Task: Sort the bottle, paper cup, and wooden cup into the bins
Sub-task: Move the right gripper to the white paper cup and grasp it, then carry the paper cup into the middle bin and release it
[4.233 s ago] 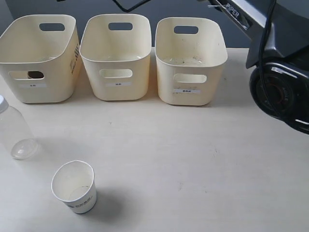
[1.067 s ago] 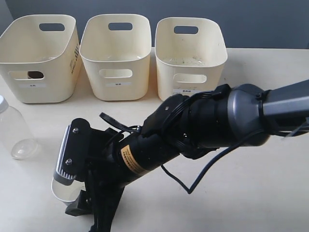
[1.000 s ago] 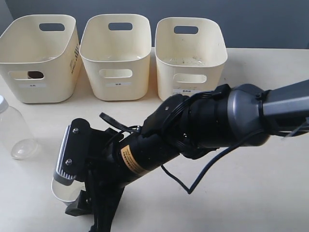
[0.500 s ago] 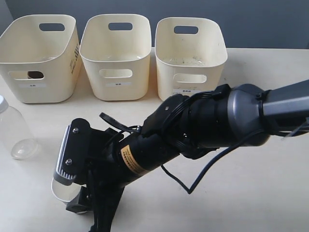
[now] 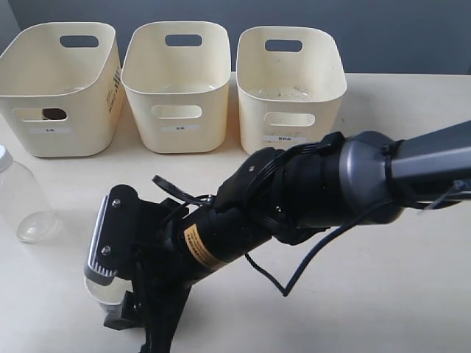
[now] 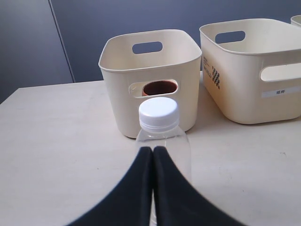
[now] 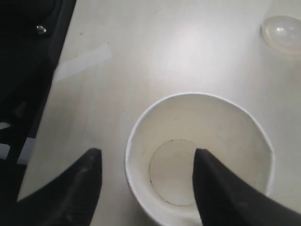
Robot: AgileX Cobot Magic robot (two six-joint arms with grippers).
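The white paper cup stands upright near the table's front left, mostly covered by my right arm in the exterior view, where only a sliver of the paper cup shows. My right gripper is open and straddles the cup's wall, one finger inside and one outside. The clear bottle with a white cap stands at the left edge. My left gripper is shut and empty just in front of it. The wooden cup shows through the handle cut-out of the left bin.
The middle bin and the right bin stand beside the left one along the back of the table. The bottle's base sits a short way from the paper cup. My right arm lies across the table's middle.
The right arm swung in from the far right to the paper cup. Over the last half second it sank slightly around the cup. The cup has shifted slightly to the right; the bottle has not moved.
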